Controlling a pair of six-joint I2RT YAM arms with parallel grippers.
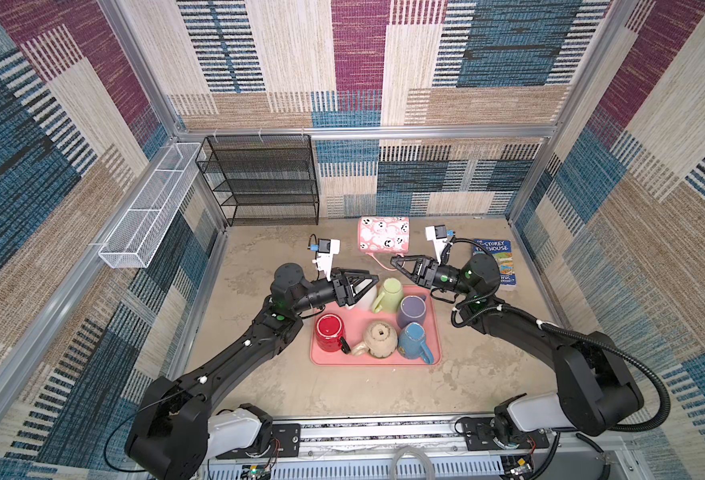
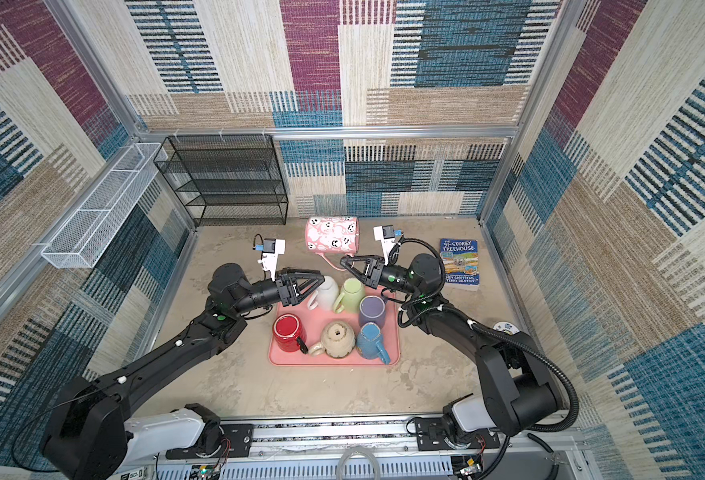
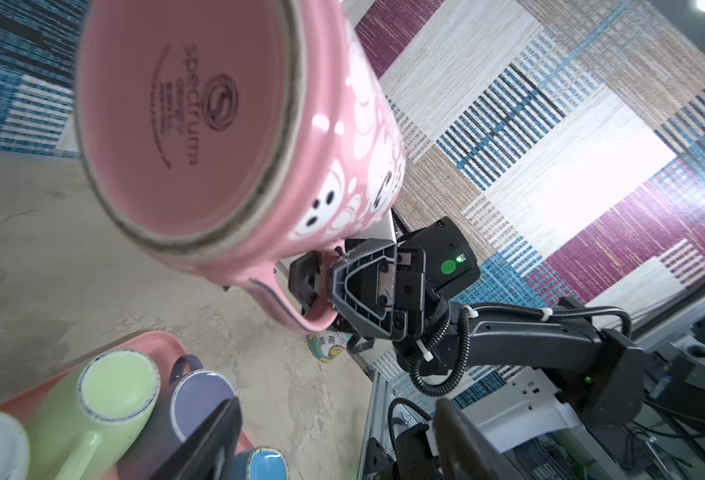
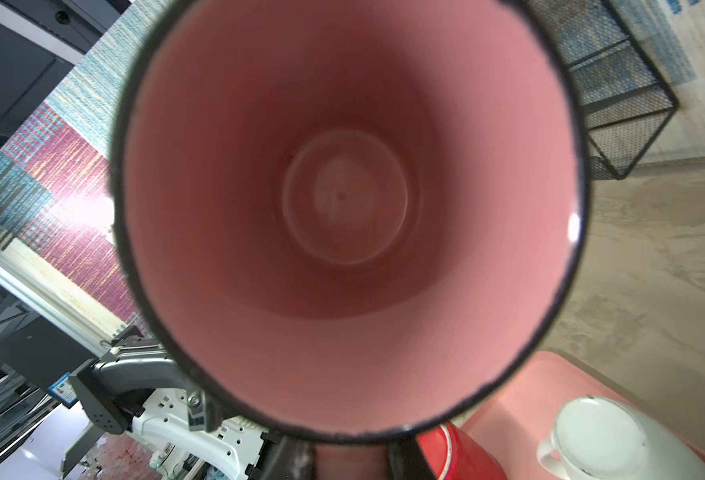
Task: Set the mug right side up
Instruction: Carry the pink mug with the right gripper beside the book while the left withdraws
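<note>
The mug (image 1: 382,235) (image 2: 332,235) is pink with white ghost faces and hangs on its side above the table, behind the tray. Its base (image 3: 201,124) faces the left wrist camera and its pink inside (image 4: 342,199) fills the right wrist view. My right gripper (image 1: 394,262) (image 2: 343,262) (image 3: 321,291) (image 4: 348,461) is shut on the mug's handle (image 3: 301,316), which points down. My left gripper (image 1: 373,280) (image 2: 321,279) (image 3: 337,403) stands open and holds nothing. It is apart from the mug, over the tray's white mug (image 1: 363,297).
A pink tray (image 1: 384,362) holds a red mug (image 1: 329,332), beige mug (image 1: 380,338), blue mug (image 1: 415,343), purple mug (image 1: 412,309) and green mug (image 1: 388,293), all upside down. A book (image 1: 494,259) lies at the right. A black mesh rack (image 1: 259,178) and white wire basket (image 1: 151,208) stand at the back left.
</note>
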